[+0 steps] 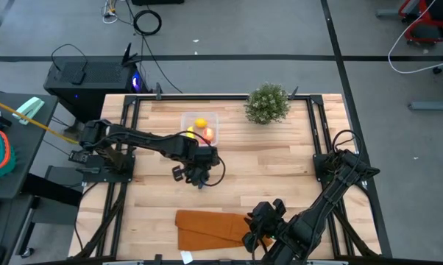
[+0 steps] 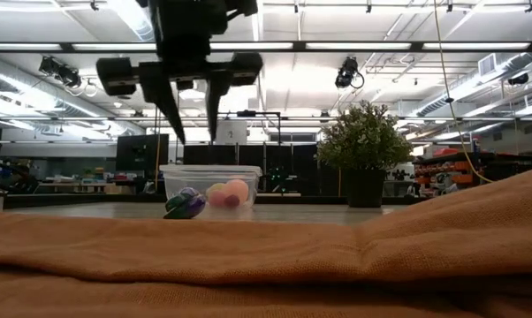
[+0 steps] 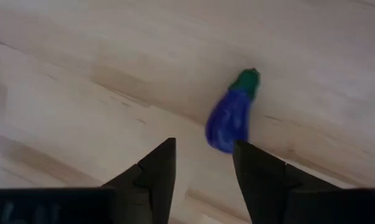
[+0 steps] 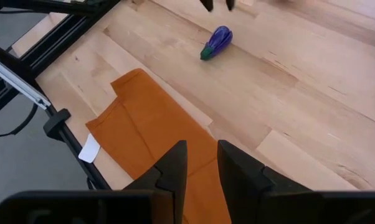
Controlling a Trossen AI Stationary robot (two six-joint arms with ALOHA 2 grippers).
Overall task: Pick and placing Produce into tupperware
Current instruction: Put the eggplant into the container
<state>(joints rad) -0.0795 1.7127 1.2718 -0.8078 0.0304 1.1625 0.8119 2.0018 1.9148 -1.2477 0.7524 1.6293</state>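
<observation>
A pale wooden table (image 1: 280, 162) stands on a grey floor, a black box beside its far left corner. Taking the clear tupperware (image 1: 200, 126) as landmark: the left gripper (image 1: 200, 177) hangs just nearer than it, jaws released, above the purple eggplant (image 3: 228, 120) lying on bare wood. Inside the tupperware sit a yellow lemon (image 1: 200, 123) and a red-peach fruit (image 1: 208, 133). Right of it stands a bushy green plant (image 1: 267, 104). Well nearer lies an orange cloth (image 1: 207, 228), the right gripper (image 4: 202, 163) over its edge, jaws slightly parted, empty. No writing is readable.
</observation>
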